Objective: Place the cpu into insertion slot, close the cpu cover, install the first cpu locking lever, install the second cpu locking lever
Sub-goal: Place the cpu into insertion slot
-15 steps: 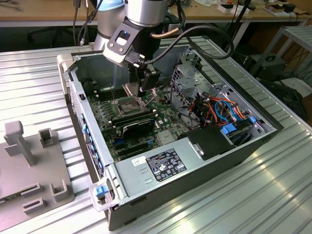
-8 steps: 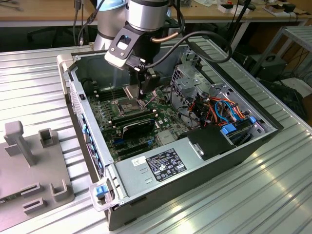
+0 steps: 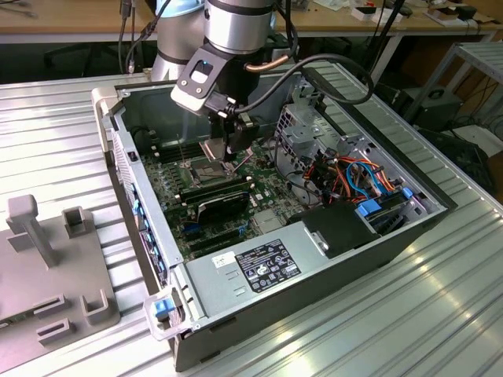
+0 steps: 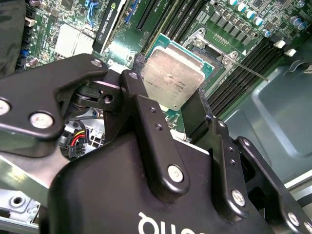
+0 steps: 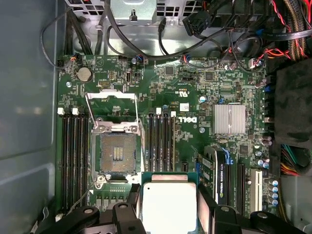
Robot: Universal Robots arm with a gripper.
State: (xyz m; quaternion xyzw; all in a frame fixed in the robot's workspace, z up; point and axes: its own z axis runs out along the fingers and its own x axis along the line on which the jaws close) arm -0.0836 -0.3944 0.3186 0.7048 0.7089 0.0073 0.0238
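Note:
My gripper (image 4: 171,95) is shut on the cpu (image 4: 173,75), a flat square chip with a dull silver top on a green board, pinched at two opposite edges between the black fingers (image 4: 138,105). In the first wrist view the cpu (image 5: 168,200) hangs above the motherboard, beside and apart from the insertion slot (image 5: 117,153). The slot lies bare, a dark square with gold contacts. The cpu cover (image 5: 111,109), a thin silvery frame, stands swung open at the slot's far edge. In the exterior view the gripper (image 3: 234,153) hovers inside the computer case just above the slot (image 3: 206,170).
Long black memory slots (image 5: 161,139) flank the socket on both sides. A graphics card (image 5: 222,180) and a silver heatsink (image 5: 229,118) sit nearby. Cable bundles (image 3: 357,177) and a power supply (image 3: 259,263) fill the case's other end. A grey fixture (image 3: 47,259) stands outside the case.

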